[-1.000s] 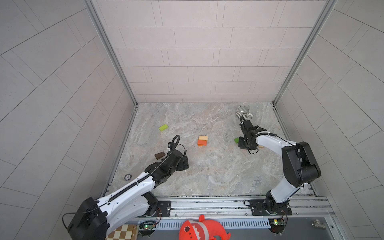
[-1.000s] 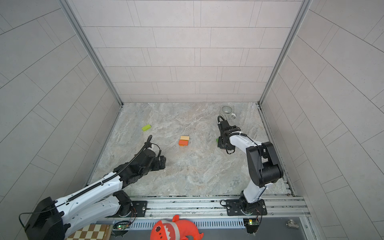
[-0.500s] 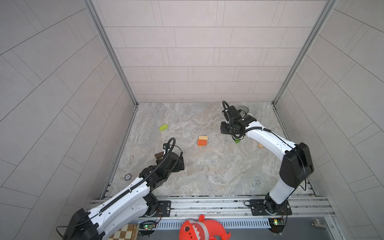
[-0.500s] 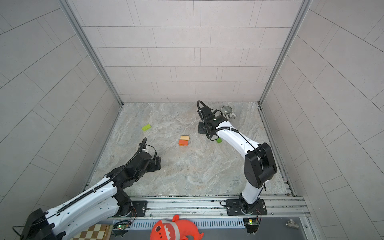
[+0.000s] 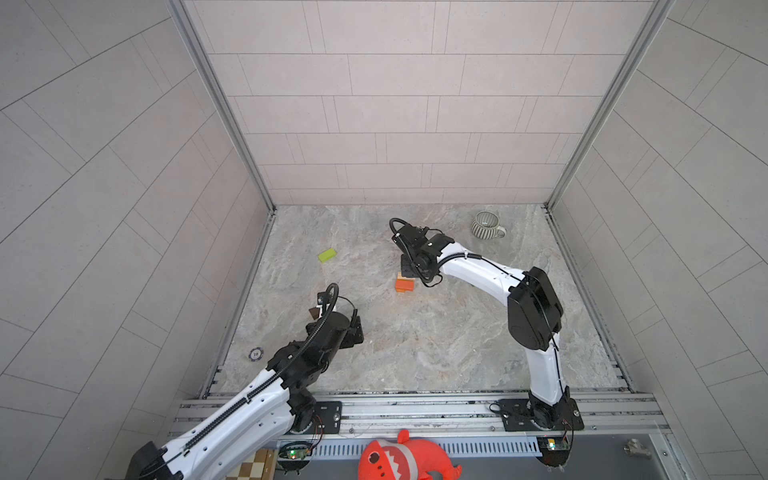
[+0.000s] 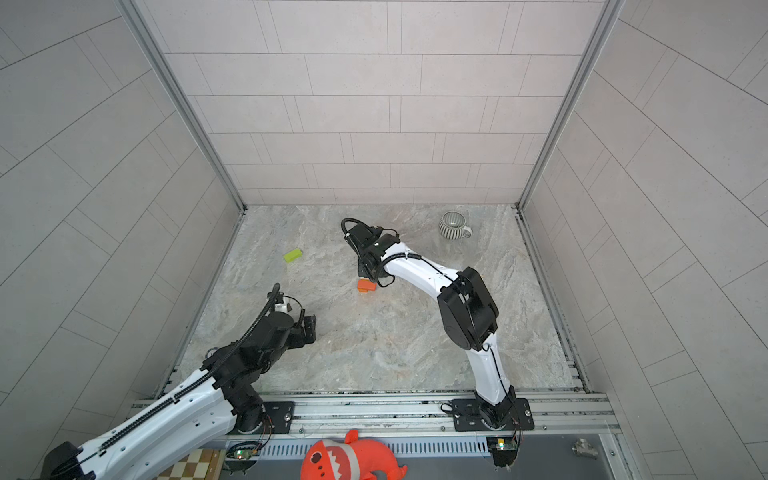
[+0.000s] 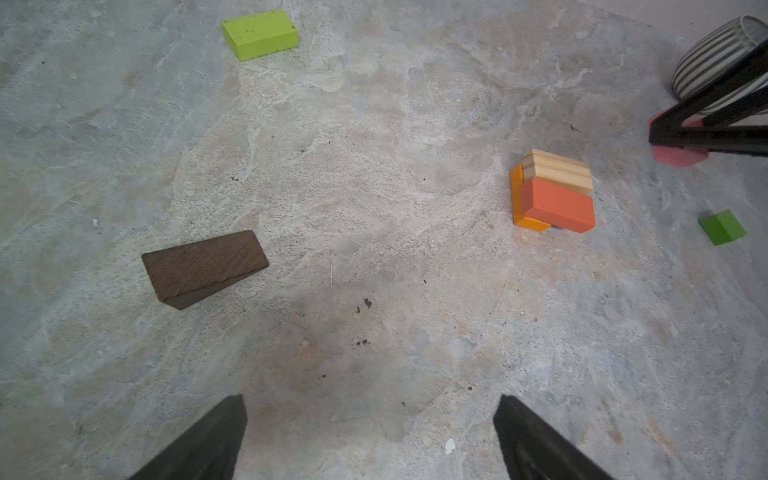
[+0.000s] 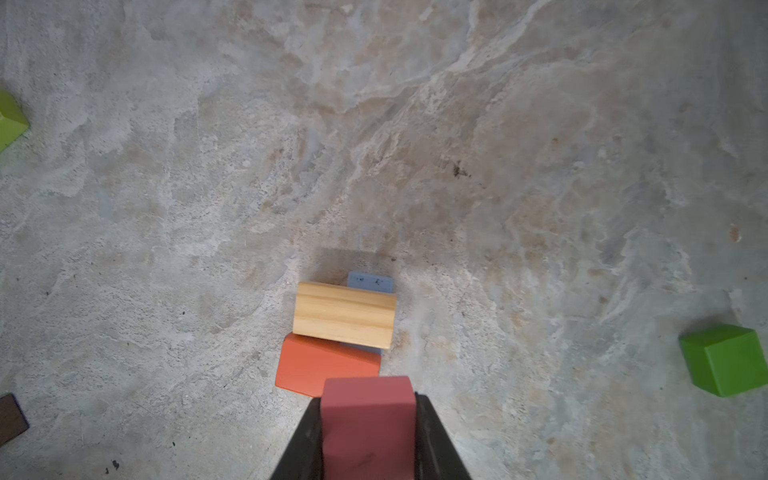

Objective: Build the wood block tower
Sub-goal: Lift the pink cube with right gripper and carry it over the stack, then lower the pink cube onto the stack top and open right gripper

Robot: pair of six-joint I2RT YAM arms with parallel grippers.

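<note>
Near the middle of the marble tabletop (image 5: 415, 353) stands the small started tower (image 5: 404, 283): a tan block (image 8: 344, 314) lies beside an orange-red block (image 8: 320, 365), with a yellow-orange block (image 7: 517, 195) and a blue piece (image 8: 371, 281) showing under them. The right gripper (image 8: 368, 405) is just beside this tower, and its jaws are closed on a pink block (image 8: 368, 432); in the left wrist view the pink block is apart from the tower. The left gripper (image 7: 370, 415) hangs over the tabletop with its jaws wide apart and nothing between them. A dark brown wedge (image 7: 203, 266) lies near it. A lime green block (image 7: 259, 34) and a green cube (image 8: 725, 359) lie apart, and a striped mug (image 5: 487, 225) stands near the far right corner.
</note>
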